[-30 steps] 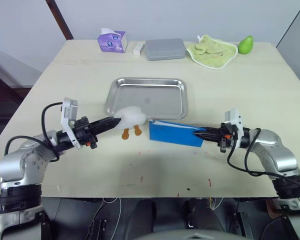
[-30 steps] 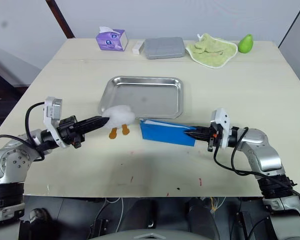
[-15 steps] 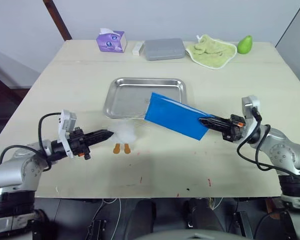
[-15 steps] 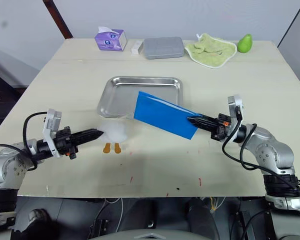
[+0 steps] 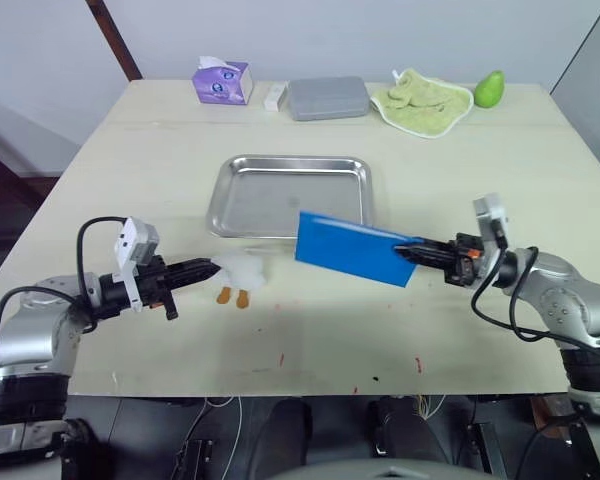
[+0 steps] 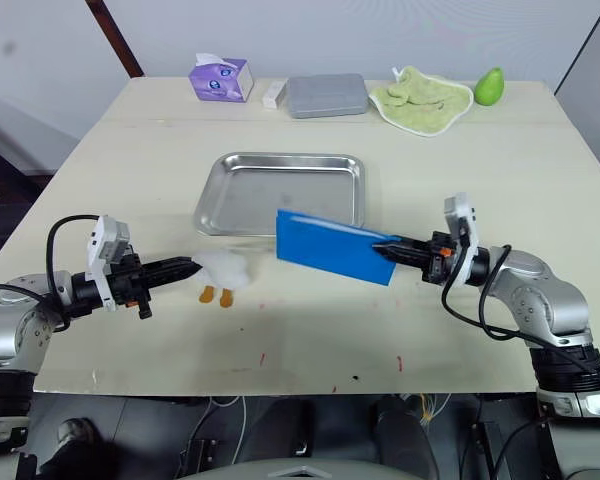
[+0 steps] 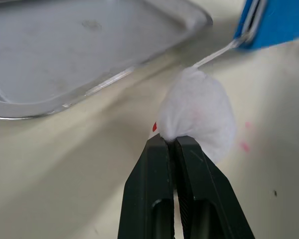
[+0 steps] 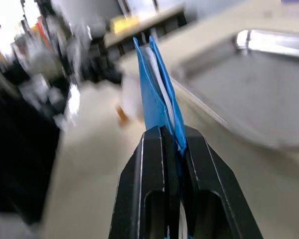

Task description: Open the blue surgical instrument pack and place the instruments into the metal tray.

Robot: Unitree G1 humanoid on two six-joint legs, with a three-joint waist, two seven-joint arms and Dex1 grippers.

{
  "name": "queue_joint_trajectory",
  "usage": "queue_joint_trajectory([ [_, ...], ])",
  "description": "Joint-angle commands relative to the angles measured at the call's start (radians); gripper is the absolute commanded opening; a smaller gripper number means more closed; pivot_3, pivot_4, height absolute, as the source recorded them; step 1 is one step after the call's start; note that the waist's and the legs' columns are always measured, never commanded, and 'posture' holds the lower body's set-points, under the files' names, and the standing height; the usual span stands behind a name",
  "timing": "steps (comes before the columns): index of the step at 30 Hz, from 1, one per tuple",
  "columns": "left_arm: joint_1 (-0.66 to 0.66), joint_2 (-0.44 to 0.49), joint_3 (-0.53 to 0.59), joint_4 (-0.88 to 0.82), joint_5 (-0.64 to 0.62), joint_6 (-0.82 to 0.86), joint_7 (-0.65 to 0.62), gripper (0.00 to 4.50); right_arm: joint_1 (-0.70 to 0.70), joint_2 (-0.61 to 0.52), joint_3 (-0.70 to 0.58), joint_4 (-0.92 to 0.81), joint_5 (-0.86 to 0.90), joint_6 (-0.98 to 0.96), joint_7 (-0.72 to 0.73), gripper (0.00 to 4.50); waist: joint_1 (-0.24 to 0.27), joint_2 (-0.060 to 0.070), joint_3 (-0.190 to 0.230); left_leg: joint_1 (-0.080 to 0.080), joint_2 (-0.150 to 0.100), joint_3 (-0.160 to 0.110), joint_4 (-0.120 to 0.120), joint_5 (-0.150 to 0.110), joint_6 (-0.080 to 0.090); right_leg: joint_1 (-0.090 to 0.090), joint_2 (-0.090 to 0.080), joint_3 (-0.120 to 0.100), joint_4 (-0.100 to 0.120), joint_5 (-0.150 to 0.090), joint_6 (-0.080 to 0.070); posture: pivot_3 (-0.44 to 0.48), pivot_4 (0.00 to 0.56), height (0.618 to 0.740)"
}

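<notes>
The blue surgical instrument pack (image 5: 352, 250) hangs tilted above the table, in front of the metal tray's near right corner. My right gripper (image 5: 408, 247) is shut on its right edge, and the right wrist view shows the pack (image 8: 154, 94) edge-on between the fingers. The metal tray (image 5: 280, 200) lies mid-table with nothing in it. The instruments are hidden. My left gripper (image 5: 208, 267) is shut on a white fluffy lump (image 5: 240, 270) with two orange tabs, on the table left of the pack. The left wrist view shows this lump (image 7: 199, 112) pinched at the gripper's (image 7: 170, 142) tips.
Along the far edge stand a purple tissue box (image 5: 224, 82), a small white block (image 5: 277, 97), a grey lidded box (image 5: 328, 98), a green cloth (image 5: 425, 100) and a green pear (image 5: 491, 89).
My right gripper has lifted the blue pack off the table, then lowered and levelled it a little. My left gripper has lowered the white lump toward the table, and a little to the left.
</notes>
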Motion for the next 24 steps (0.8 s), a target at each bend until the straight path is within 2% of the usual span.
queue_joint_trajectory([
  [1, -0.015, 0.044, -0.023, 0.004, 0.009, 0.047, -0.029, 0.06, -0.01, -0.003, 0.03, 0.021, -0.099, -0.113, 0.011, 0.0, 0.0, 0.0, 0.0, 0.0, 0.0, 0.0, 0.0, 0.0, 0.0, 0.0, 0.0, 0.0, 0.0, 0.0, 0.0, 0.0, 0.15, 0.74],
  [8, -0.004, 0.058, -0.019, 0.038, 0.02, 0.026, -0.067, 0.06, -0.03, -0.003, 0.09, 0.054, -0.197, -0.219, 0.056, 0.0, -0.002, 0.0, 0.0, 0.0, 0.0, 0.0, 0.0, 0.0, 0.0, 0.0, 0.0, 0.001, 0.0, 0.0, 0.0, 0.0, 0.15, 0.74],
  [11, 0.015, 0.075, 0.022, 0.051, -0.002, 0.011, -0.103, 0.96, -0.029, 0.001, 0.096, 0.06, -0.211, -0.236, 0.066, 0.0, -0.002, 0.0, 0.0, 0.0, 0.0, 0.0, 0.0, 0.0, 0.0, 0.0, 0.0, 0.0, 0.0, 0.0, 0.0, 0.0, 0.15, 0.74],
  [16, 0.013, 0.076, 0.114, 0.018, -0.084, 0.016, -0.142, 3.45, -0.022, 0.006, 0.096, 0.06, -0.225, -0.261, 0.076, 0.0, -0.001, 0.0, 0.0, 0.0, 0.001, 0.0, 0.0, 0.0, 0.0, 0.0, 0.0, 0.0, 0.0, 0.0, 0.0, 0.0, 0.15, 0.74],
  [17, 0.005, 0.08, 0.124, -0.004, -0.106, 0.033, -0.151, 3.79, -0.02, 0.004, 0.098, 0.06, -0.229, -0.269, 0.082, 0.0, 0.0, 0.0, 0.0, 0.0, 0.001, 0.0, 0.0, 0.0, 0.0, 0.0, 0.0, 0.0, 0.0, 0.0, 0.0, 0.0, 0.15, 0.74],
  [21, -0.047, 0.087, 0.102, -0.098, -0.191, 0.152, -0.166, 3.79, -0.025, -0.004, 0.104, 0.062, -0.232, -0.271, 0.111, 0.0, 0.001, 0.0, 0.0, 0.0, 0.001, 0.0, 0.0, 0.0, 0.0, 0.0, 0.0, 0.0, 0.0, 0.0, 0.0, 0.0, 0.15, 0.74],
  [24, -0.115, 0.045, 0.047, -0.125, -0.185, 0.162, -0.137, 3.79, -0.037, -0.003, 0.108, 0.069, -0.239, -0.272, 0.123, 0.0, 0.0, 0.0, 0.0, 0.0, 0.0, 0.0, 0.0, 0.0, 0.0, 0.0, 0.0, 0.0, 0.001, 0.0, 0.0, 0.0, 0.15, 0.74],
])
